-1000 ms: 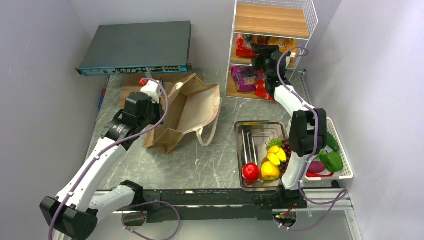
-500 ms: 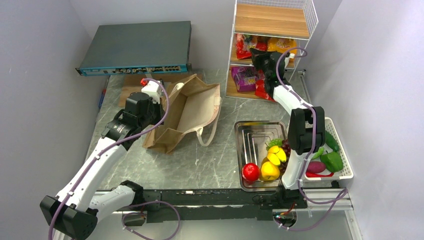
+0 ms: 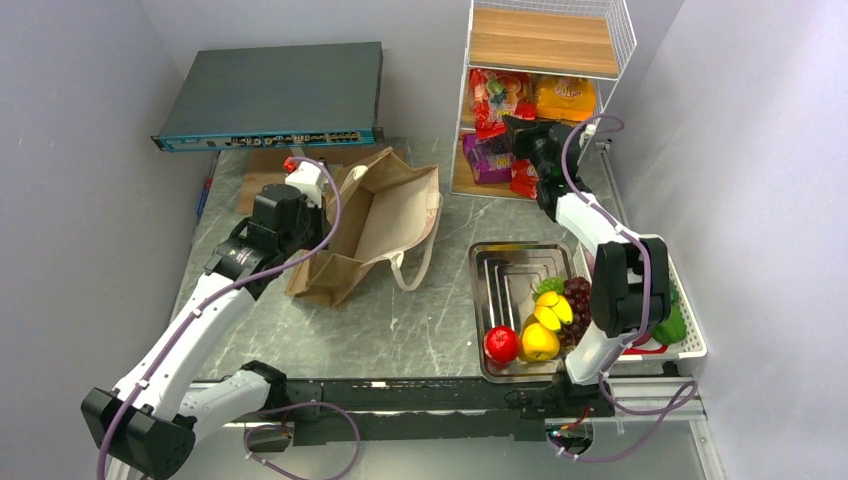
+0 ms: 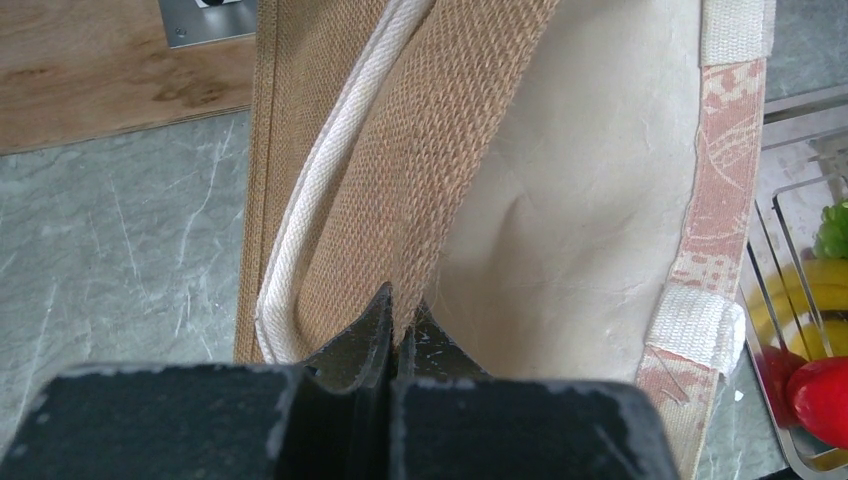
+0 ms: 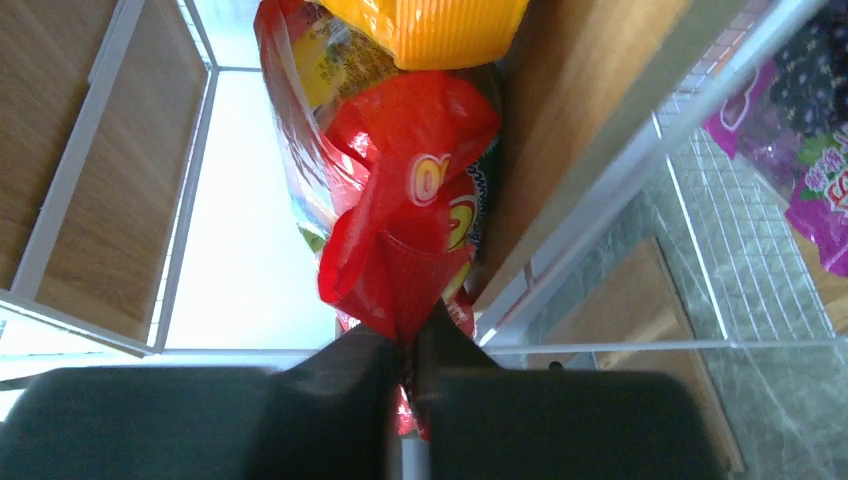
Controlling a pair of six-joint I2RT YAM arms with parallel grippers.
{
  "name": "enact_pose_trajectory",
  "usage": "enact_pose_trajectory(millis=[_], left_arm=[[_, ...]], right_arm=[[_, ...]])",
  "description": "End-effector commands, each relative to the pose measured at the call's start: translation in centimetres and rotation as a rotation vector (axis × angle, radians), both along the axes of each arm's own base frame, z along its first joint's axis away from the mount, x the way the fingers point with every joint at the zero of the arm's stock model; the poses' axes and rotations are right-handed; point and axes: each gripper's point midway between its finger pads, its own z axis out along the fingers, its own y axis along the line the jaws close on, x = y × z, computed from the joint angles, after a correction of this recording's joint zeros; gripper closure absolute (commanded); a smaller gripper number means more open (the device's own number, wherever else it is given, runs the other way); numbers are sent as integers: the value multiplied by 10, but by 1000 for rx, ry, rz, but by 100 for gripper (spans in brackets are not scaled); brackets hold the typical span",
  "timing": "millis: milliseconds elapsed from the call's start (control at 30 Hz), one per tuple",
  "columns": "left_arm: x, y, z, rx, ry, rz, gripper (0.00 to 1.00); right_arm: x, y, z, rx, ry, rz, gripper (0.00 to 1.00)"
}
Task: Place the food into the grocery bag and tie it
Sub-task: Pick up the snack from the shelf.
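The brown grocery bag [image 3: 385, 215] lies open on its side at mid-table, cream lining showing [image 4: 570, 180]. My left gripper [image 3: 322, 198] is shut on the bag's woven left rim [image 4: 430, 150], jaws pinching the fabric [image 4: 400, 312] beside a white rope handle [image 4: 320, 170]. My right gripper [image 3: 517, 127] reaches into the wire rack's middle shelf and is shut on the crimped end of a red snack packet [image 3: 490, 100], seen close in the right wrist view [image 5: 410, 200] with the jaws [image 5: 410, 335] clamped on it. An orange packet [image 3: 565, 98] sits beside it.
A purple packet [image 3: 487, 155] lies on the rack's lower shelf [image 3: 470, 185]. A metal tray [image 3: 510, 270] holds a red apple [image 3: 501, 343], yellow fruit [image 3: 540, 340] and grapes [image 3: 575, 295]. A white basket [image 3: 690, 350] holds green vegetables [image 3: 665, 322]. A dark box [image 3: 270, 95] stands back left.
My right gripper has shut on the red packet and drawn back a little, pulling the packet forward. The left arm and bag have stayed put.
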Motion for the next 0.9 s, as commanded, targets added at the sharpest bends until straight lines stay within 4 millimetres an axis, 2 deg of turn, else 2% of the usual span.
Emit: enact_pose_trajectory(millis=[0, 33, 67, 167, 200, 267, 400, 433, 500, 633, 800, 867], left_arm=[[5, -1, 17, -6, -46, 1, 100], [5, -2, 17, -6, -46, -2, 100], [5, -2, 17, -7, -43, -4, 100], [5, -2, 16, -4, -41, -5, 100], [5, -2, 17, -5, -42, -4, 100], [5, -2, 17, -4, -45, -2, 100], [5, -3, 16, -4, -40, -7, 100], [5, -3, 16, -4, -40, -6, 100], [5, -2, 18, -5, -42, -4, 100], [4, -1, 19, -6, -54, -1, 100], [5, -2, 18, -1, -44, -3, 100], [5, -2, 17, 1, -43, -3, 100]], right_arm=[[-17, -1, 20, -15, -58, 26, 65], [-16, 1, 19, -24, -53, 41, 50], [-15, 2, 19, -27, -49, 55, 40], [-13, 5, 19, -18, -54, 92, 23], [-12, 5, 20, -18, -58, 94, 13], [-10, 5, 21, -23, -66, 93, 9], [-4, 5, 27, -27, -84, 89, 9], [-1, 5, 27, -24, -85, 85, 10], [4, 5, 30, -17, -99, 83, 22], [13, 5, 32, -1, -106, 81, 35], [13, 8, 36, 7, -127, 95, 69], [11, 10, 36, 12, -130, 105, 75]])
